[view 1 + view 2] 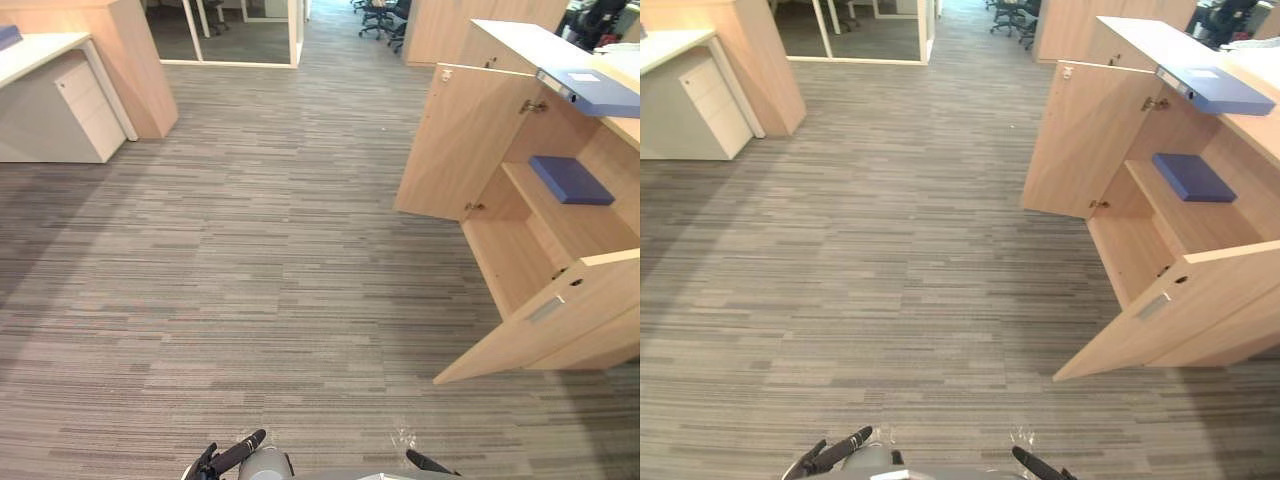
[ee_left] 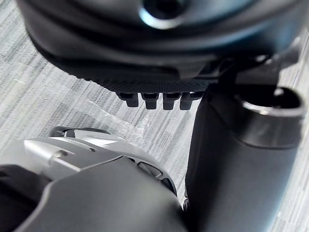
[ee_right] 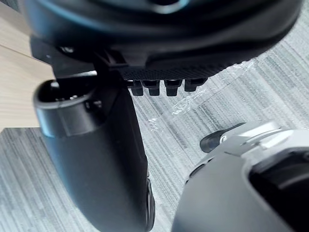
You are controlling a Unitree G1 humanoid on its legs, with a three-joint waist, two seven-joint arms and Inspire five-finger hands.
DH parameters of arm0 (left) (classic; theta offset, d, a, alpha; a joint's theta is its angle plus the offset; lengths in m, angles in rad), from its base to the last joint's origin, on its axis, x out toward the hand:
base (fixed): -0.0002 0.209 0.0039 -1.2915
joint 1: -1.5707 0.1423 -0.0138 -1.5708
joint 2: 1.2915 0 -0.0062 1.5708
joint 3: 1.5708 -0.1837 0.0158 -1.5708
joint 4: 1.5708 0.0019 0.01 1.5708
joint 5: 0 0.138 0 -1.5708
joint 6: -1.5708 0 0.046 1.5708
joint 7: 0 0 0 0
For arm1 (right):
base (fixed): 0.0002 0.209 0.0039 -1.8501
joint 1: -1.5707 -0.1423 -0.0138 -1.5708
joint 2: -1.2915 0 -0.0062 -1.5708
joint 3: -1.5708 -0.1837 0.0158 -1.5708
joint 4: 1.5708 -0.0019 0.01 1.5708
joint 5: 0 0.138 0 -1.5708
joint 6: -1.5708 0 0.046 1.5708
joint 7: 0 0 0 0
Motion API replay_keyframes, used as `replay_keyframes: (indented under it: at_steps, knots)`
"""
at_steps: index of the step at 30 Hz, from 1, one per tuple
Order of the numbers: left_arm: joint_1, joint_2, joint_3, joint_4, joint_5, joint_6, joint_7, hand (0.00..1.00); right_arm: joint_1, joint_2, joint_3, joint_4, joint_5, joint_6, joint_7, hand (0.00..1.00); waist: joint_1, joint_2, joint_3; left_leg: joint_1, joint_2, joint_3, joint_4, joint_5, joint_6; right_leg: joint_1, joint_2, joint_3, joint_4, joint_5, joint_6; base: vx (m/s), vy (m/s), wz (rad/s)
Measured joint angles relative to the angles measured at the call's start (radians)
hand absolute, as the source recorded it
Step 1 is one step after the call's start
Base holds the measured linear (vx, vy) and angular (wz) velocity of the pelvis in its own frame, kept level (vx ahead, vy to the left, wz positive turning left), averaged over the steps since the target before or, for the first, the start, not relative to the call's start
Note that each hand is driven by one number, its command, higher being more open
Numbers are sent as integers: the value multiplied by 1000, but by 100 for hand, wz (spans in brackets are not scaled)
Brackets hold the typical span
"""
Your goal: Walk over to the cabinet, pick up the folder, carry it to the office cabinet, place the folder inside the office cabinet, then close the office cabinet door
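Observation:
A light blue folder (image 1: 592,90) lies flat on top of the wooden office cabinet (image 1: 455,140) at the right. A darker blue folder (image 1: 570,179) rests on the shelf inside it. Both cabinet doors stand open, and the near door (image 1: 545,320) swings out over the carpet. My left hand (image 1: 235,455) and right hand (image 1: 430,463) hang low at the bottom edge, well short of the cabinet. In the wrist views, the left hand (image 2: 159,29) and the right hand (image 3: 164,29) have relaxed fingers holding nothing, with striped carpet below them.
A white desk with a drawer unit (image 1: 60,110) stands at the far left beside a wooden panel. A glass partition (image 1: 230,40) and office chairs (image 1: 380,18) lie further back. Grey striped carpet (image 1: 260,270) stretches between me and the cabinet.

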Motion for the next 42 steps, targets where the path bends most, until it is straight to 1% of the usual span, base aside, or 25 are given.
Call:
replay_keyframes:
  at_steps: [3,4,5,6,8,9,11,12,13,14,16,19,21,22,24,25,26,27,28,29,31,33,36,40,42]
  knots:
    - [-8,-15,-7,-1,1,-3,16,100,-9,-18,5,0,1,-2,-2,100,1,26,8,-27,-45,-6,-252,74,-2,-16,-29,22,-1,-13,11,115,143,-22]
    - [-9,-27,-14,-1,9,-3,21,100,-15,-34,15,-1,1,-2,-3,100,6,52,6,-34,-55,-6,-366,167,-26,-21,-37,50,-12,-20,21,165,176,-41]
    - [-9,-30,-14,0,14,-3,23,100,-16,-40,29,-1,1,-2,-3,100,7,58,3,-34,-60,-1,-368,194,-22,-23,-44,60,-14,-26,30,353,287,-48]
    - [-13,-31,-23,0,36,-4,23,100,-20,-45,39,-2,1,-3,-3,100,6,63,-2,-34,-74,3,-357,229,14,-21,-63,74,-12,-43,53,412,294,-35]
    - [-14,-16,-41,0,55,-4,21,100,-23,-40,39,-1,0,-5,-3,100,2,42,-25,-39,-111,18,-300,175,103,-32,-112,83,49,-95,71,382,239,-24]
    - [-13,-11,-42,0,63,-4,21,100,-21,-36,40,0,0,-5,-2,100,1,33,-38,-37,-122,30,-294,155,111,-64,-125,88,116,-120,83,341,152,-24]
    - [-14,1,-64,-6,75,-4,21,100,-45,-33,55,0,0,-8,5,100,-1,18,-45,28,-140,70,-298,106,119,-224,-177,86,519,-158,142,454,226,-44]
    - [-13,15,-96,-7,78,-4,20,100,-48,-32,56,-4,1,-13,6,100,-5,7,-41,103,-158,80,-310,84,128,-282,-213,85,736,-98,196,410,221,-32]
    - [-12,21,-115,-9,79,-4,20,100,-48,-31,59,-4,1,-17,7,100,-8,5,-42,141,-164,82,-315,72,131,-303,-226,83,827,-57,220,434,178,-11]
    - [-6,28,-144,-17,79,-5,18,100,-48,-32,71,-8,0,-24,10,100,-19,8,-41,215,-172,83,-336,56,132,-343,-244,67,992,-37,219,446,118,6]
    - [-14,25,-186,-30,68,-14,2,100,-51,-31,77,-39,0,-33,12,100,-32,15,-41,304,-173,77,-387,56,131,-403,-261,-11,1112,-70,157,428,76,6]
    - [-48,10,-274,-34,57,-13,-26,100,-71,-33,79,-68,2,-42,19,100,-42,38,-23,393,-145,77,-435,56,130,-457,-233,-98,928,-140,88,374,-50,2]
    - [-58,-7,-310,-36,115,-14,-35,100,-73,-33,78,-92,10,-44,20,100,-67,57,-11,422,-113,64,-442,56,120,-458,-198,-83,604,-131,91,382,-198,37]
    - [-61,-12,-327,-38,120,-15,-50,100,-73,-33,76,-90,34,-41,20,100,-81,60,-9,436,-92,50,-451,45,75,-461,-190,-36,403,-67,107,316,-234,44]
    - [-61,-10,-332,-38,120,-17,-54,100,-63,-31,69,-83,42,-39,20,100,-79,49,-11,469,-77,49,-471,16,9,-468,-195,2,293,14,107,362,-321,25]
    - [-53,-4,-311,-26,118,-15,-49,100,-61,-29,66,-65,43,-33,22,100,-79,33,-9,522,-49,51,-487,-17,-51,-477,-189,0,334,115,80,422,-421,2]
    - [-54,-11,-294,-15,118,-11,-43,100,-61,-33,63,-64,44,-32,26,100,-79,50,-10,535,-21,56,-486,-19,-64,-490,-167,-9,387,81,71,556,-549,-7]
    - [-44,-9,-271,-12,119,-11,-43,100,-59,-35,63,-63,41,-34,33,100,-75,64,-22,530,19,55,-448,-16,-70,-502,-138,-21,425,28,43,524,-540,-14]
    - [-40,-11,-222,-6,120,-10,-37,100,-61,-33,43,-55,41,-32,35,100,-75,69,-29,458,113,26,-265,-11,-72,-477,-84,-47,425,-11,14,544,-570,-8]
    - [-39,-12,-207,-5,119,-10,-37,100,-62,-30,29,-51,41,-31,36,100,-76,72,-29,438,137,15,-212,-7,-72,-464,-70,-56,417,-16,7,542,-599,10]
    - [-29,-17,-104,-28,118,-14,-20,100,-49,-9,-58,-18,49,-27,21,100,-68,75,-22,255,316,-70,247,74,34,-323,34,-114,332,-35,-37,513,-524,23]
    - [-29,0,-85,-61,118,-16,-6,100,-39,-8,-52,2,56,-29,6,100,-47,51,-11,191,360,-50,440,42,45,-209,74,-119,266,-37,-41,389,-332,-4]
    - [-41,4,-81,-89,117,-32,3,100,-49,-3,-46,7,78,-29,-2,100,-45,13,-10,37,264,-21,407,-14,14,-110,80,-114,163,-47,-55,381,-281,9]
    - [-51,-26,-72,-108,98,-27,8,100,-94,-8,-46,19,78,-26,-1,100,-17,24,29,-47,52,-65,26,-34,-13,-55,79,-65,132,-78,-61,284,-55,-28]
    - [-45,-36,-70,-107,71,-28,21,100,-108,1,-39,20,78,-27,0,100,22,38,30,-25,-55,-177,-211,149,-18,-38,83,12,133,-107,-43,253,64,-93]
